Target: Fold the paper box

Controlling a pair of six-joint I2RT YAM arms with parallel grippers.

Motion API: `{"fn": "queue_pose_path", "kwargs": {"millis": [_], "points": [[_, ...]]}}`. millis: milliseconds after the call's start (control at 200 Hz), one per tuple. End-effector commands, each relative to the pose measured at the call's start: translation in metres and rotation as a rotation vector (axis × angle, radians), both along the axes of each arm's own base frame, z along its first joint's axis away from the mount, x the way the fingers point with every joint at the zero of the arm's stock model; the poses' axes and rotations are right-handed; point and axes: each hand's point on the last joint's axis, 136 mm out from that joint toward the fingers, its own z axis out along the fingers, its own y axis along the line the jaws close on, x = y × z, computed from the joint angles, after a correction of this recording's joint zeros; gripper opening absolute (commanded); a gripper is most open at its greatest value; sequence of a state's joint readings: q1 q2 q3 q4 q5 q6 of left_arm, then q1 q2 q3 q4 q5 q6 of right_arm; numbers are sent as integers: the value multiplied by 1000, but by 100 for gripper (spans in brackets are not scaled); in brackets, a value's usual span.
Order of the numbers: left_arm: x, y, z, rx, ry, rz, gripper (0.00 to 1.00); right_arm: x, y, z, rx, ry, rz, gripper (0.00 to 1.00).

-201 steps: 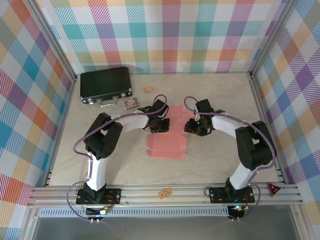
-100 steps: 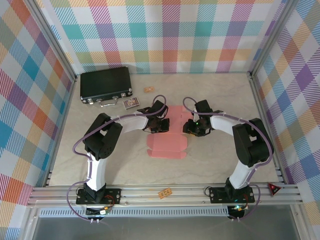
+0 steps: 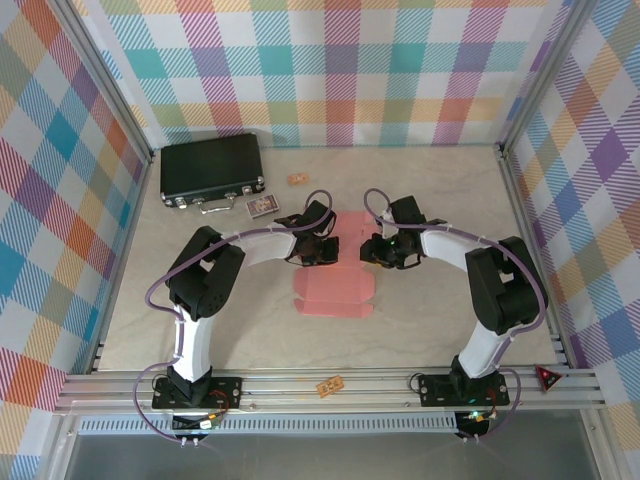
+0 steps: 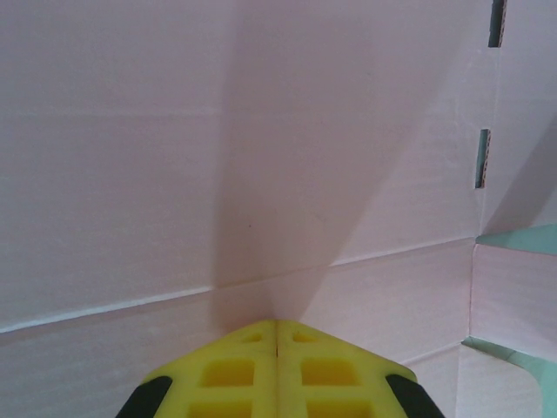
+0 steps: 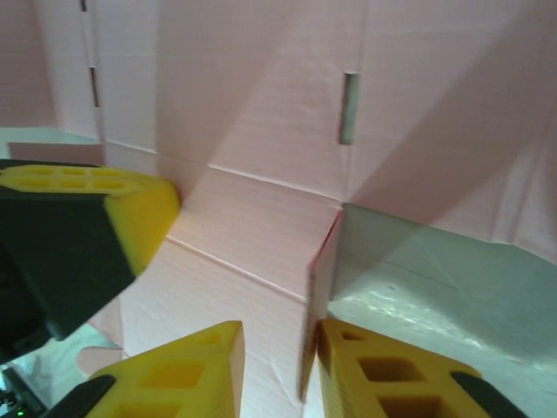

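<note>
1. The salmon-pink paper box (image 3: 335, 298) lies as a partly opened die-cut sheet in the middle of the table (image 3: 440, 310). It sits between the two arms and well apart from the black latched case (image 3: 212, 170) at the far left.
2. The left gripper (image 4: 277, 335) has its yellow fingers pressed together with nothing between them. The joined tips rest on a flat panel of the card, just beside a crease, in what looks like a hold-down role.
3. The right gripper (image 5: 278, 340) has its jaws slightly parted. They straddle a small side flap (image 5: 320, 270) that stands up from the sheet. The flap sits closer to one finger, and a pinch is not evident.
4. Judged by its look, the card is thin and very light, so it is likely to skate over the smooth table unless pinned.
5. The sheet should bend cleanly along its scored lines. Off those lines it would probably dent or buckle, and the cut slots (image 5: 350, 106) are likely tear points.
6. The best hold appears to be a light pinch on the raised flap near its free edge, with the neighbouring panel kept flat under the other arm's tips.
</note>
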State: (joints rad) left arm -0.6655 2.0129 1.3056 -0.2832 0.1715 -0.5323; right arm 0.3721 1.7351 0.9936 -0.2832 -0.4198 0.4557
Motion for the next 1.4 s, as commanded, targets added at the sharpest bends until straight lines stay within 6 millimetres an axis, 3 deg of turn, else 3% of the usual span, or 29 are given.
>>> {"fn": "queue_pose_path", "kwargs": {"millis": [0, 265, 435, 610, 815, 915, 1060, 1210, 1395], "points": [[-25, 23, -30, 109, 89, 10, 0, 9, 19, 12, 59, -35, 54, 25], [-24, 22, -27, 108, 83, 4, 0, 13, 29, 5, 70, -6, 59, 25], [-22, 19, -19, 93, 73, -1, 0, 16, 27, 16, 64, -34, 51, 25], [-12, 6, 17, 31, 27, -16, 0, 23, 11, 42, -29, -113, 27, 25], [-4, 2, 62, -3, -44, -20, 21, 41, -1, 60, -93, -150, 27, 25], [-9, 9, 71, 1, -61, -12, 26, 52, 4, 63, -99, -154, 56, 25], [-28, 21, 66, -9, -35, 6, 22, 69, 21, 55, -77, -108, 102, 22], [-54, 23, 50, -39, 22, -2, 0, 80, 41, 41, -62, -82, 142, 16], [-73, 26, 31, -24, 51, 11, 0, 83, 53, 10, -101, -11, 143, 12]]}}
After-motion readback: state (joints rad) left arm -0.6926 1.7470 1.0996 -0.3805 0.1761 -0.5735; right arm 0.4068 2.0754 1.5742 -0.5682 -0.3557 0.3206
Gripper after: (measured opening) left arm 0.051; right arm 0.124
